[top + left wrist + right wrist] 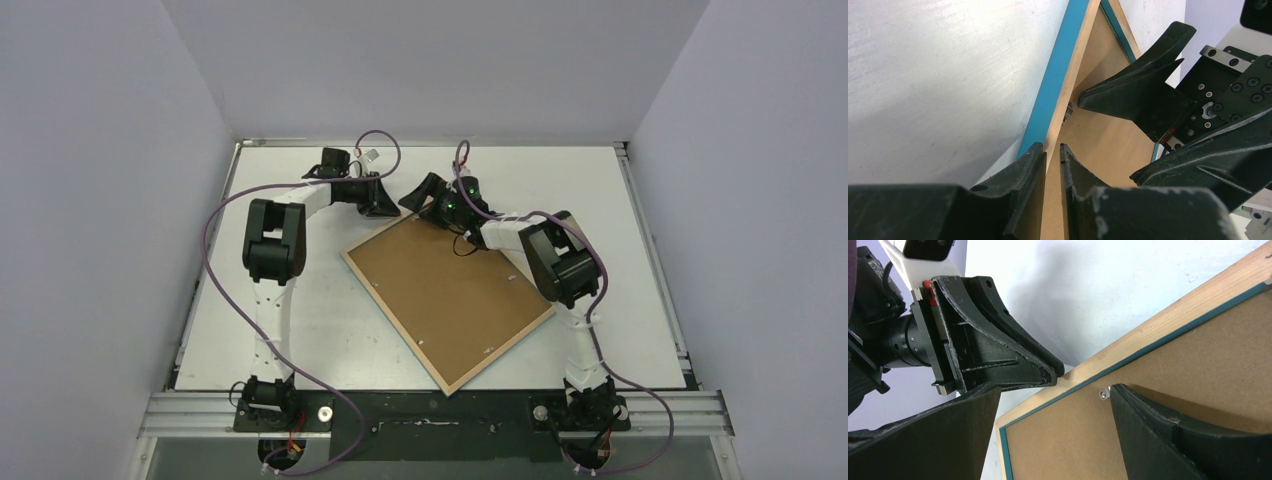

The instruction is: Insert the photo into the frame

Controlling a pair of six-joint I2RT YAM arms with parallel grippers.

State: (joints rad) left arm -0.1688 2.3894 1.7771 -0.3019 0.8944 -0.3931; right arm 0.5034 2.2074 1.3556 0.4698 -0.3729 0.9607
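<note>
We see the left jaws standing at a narrow slit. The wooden rim of the frame (pixel 1173 307) runs straight into that slit. Only one finger looks pressed against it, so we don't read this as a pinch on the rim near the frame's far corner.

The right jaws stand wide apart and hold nothing. 1 of their fingers (pixel 1133 410) has its tip down on the brown backing board (pixel 450 295), just beside a small metal tab (pixel 1104 395) at the board's edge. The other finger hangs outside the rim. The 2 sets of jaws are close together at that same corner, with a left fingertip touching the rim just across from the right one.

The frame lies reverse side up in the middle of the white desk (pixel 300 330), turned like a diamond with 1 corner toward the arms' bases. Its pale wooden rim surrounds the backing board, and a bright-blue strip shows along the rim in both wrist views. We cannot tell whether the far corner is lifted off the desk.
</note>
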